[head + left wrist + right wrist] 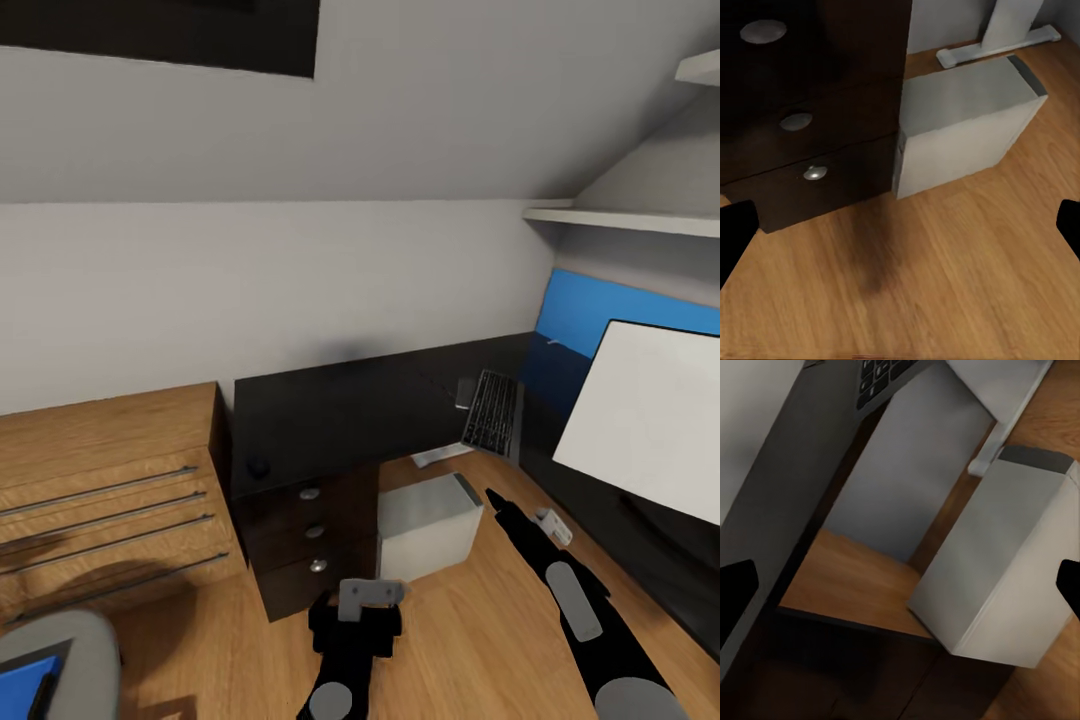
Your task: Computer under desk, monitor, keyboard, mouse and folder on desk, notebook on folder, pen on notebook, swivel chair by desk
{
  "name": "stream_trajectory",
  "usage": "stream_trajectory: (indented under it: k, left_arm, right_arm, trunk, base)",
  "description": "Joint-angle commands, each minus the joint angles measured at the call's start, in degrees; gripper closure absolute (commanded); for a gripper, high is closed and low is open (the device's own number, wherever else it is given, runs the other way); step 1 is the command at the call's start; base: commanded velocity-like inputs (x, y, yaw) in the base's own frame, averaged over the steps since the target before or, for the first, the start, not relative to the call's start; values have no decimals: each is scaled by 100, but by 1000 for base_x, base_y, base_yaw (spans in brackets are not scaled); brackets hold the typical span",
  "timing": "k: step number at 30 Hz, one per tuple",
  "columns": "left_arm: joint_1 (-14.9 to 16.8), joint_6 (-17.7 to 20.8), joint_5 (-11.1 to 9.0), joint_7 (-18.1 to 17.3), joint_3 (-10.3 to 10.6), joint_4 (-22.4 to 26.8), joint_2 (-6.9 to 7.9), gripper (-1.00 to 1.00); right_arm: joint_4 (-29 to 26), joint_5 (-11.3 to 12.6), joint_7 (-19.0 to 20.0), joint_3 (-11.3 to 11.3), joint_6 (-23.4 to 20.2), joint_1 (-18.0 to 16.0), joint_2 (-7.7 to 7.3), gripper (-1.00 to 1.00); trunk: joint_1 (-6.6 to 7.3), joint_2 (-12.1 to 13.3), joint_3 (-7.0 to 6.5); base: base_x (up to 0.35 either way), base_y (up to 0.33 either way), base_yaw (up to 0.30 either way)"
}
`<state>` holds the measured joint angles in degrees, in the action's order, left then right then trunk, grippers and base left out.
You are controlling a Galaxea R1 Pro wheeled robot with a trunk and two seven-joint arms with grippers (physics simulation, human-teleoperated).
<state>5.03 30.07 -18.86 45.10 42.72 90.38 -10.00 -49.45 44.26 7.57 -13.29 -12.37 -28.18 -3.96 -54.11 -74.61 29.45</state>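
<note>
The black-topped desk [340, 410] runs along the wall, with knobbed drawers [810, 135] below it. The light grey computer [430, 530] stands on the floor beside those drawers, in the desk's opening [997, 562]. A keyboard [492, 410] lies on the desk, partly over the edge, near the monitor [650, 430], whose pale screen faces me. The small dark mouse [258, 466] rests at the desk's left end. At the lower left a blue folder [25, 680] lies on the grey swivel chair [70, 640]. My left gripper [372, 595] hangs open above the floor before the drawers. My right gripper [497, 500] is open near the computer.
An oak dresser [100, 480] with bar handles stands left of the desk. A blue wall panel [600, 320] and white shelves [620, 218] sit at the right. A white desk foot [997, 45] lies behind the computer. A small grey object [465, 392] rests by the keyboard.
</note>
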Motion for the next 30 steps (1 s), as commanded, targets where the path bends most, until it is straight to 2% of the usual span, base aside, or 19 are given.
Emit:
stream_trajectory:
  k: [1,3,4,6,7,8,9,11,12,14,16,18,19,21,24,25,26,29,30]
  left_arm:
    - [6,34,-111,43,-220,-10,0,-100]
    - [6,56,-208,36,-461,-23,0,-100]
    - [17,125,-399,18,-796,-50,0,-100]
    - [38,210,-557,-2,-990,-70,0,-100]
    - [86,339,-760,-32,-1170,-85,0,-100]
    - [111,399,-852,-45,-1246,-92,0,-100]
    - [270,685,-1205,-77,-1526,-173,0,-100]
    - [387,832,-1354,-84,-1673,-295,0,-100]
    - [738,1074,-1650,-110,-2047,-756,0,-100]
    - [1062,1181,-1911,-183,-2313,-1254,0,-100]
    - [1627,1267,-2266,-298,-2561,-2328,0,-100]
    - [1695,1280,-2303,-314,-2584,-2414,0,-100]
    - [1755,1303,-2335,-325,-2594,-2385,0,-100]
    - [1777,1316,-2345,-322,-2600,-2303,0,-100]
    - [1801,1324,-2337,-301,-2629,-2105,0,-100]
    - [1809,1328,-2332,-294,-2654,-2010,0,-100]
    - [1810,1329,-2334,-293,-2660,-1990,0,-100]
    - [1815,1333,-2340,-292,-2657,-1915,0,-100]
    - [1815,1333,-2340,-292,-2651,-1895,6,-100]
  right_arm:
    - [3,36,50,-34,-38,-4,8,-100]
    - [9,34,70,-40,-38,-4,11,-100]
    - [16,29,80,-38,-35,-4,16,-100]
    - [18,26,78,-35,-33,-4,16,-100]
    - [20,23,74,-29,-31,-4,17,-100]
    - [21,21,73,-27,-31,-4,17,-100]
    - [22,20,68,-20,-17,-4,28,-100]
    - [22,24,67,-19,27,-7,45,-100]
    - [23,25,63,-17,268,-10,93,-100]
    - [30,32,61,-16,578,-11,117,-100]
    - [91,37,-62,-20,1141,-32,228,-100]
    - [160,41,-164,-27,1209,-51,287,-100]
    - [349,44,-388,-33,1276,-173,357,-100]
    - [527,47,-565,-38,1309,-368,384,-100]
    - [990,118,-888,-53,1341,-905,396,-100]
    - [1345,310,-1020,-68,1350,-1264,377,-100]
    - [1436,408,-1046,-76,1352,-1349,365,-100]
    - [1680,1005,-1122,-93,1343,-1579,285,-100]
    - [1703,1126,-1130,-95,1339,-1601,272,-100]
  trunk:
    - [-23,-45,24]
    - [-66,-125,60]
    - [-88,-166,78]
    - [-132,-246,114]
    - [-154,-286,132]
    - [-176,-326,150]
    - [-198,-366,168]
    - [-242,-446,204]
    - [-264,-486,222]
    - [-308,-567,258]
    - [-352,-647,294]
    - [-396,-727,330]
    - [-418,-767,347]
    - [-462,-847,383]
    - [-528,-968,437]
    - [-550,-1008,455]
    - [-572,-1048,473]
    - [-638,-1168,527]
    - [-659,-1208,545]
  base:
    - [0,0,0]
    - [0,0,0]
    - [0,0,0]
    - [0,0,0]
    - [0,0,0]
    - [0,0,0]
    - [0,0,0]
    - [0,0,0]
    - [0,0,0]
    - [0,0,0]
    - [0,0,0]
    - [0,0,0]
    - [0,0,0]
    - [0,0,0]
    - [0,0,0]
    - [0,0,0]
    - [0,0,0]
    - [0,0,0]
    - [0,0,0]
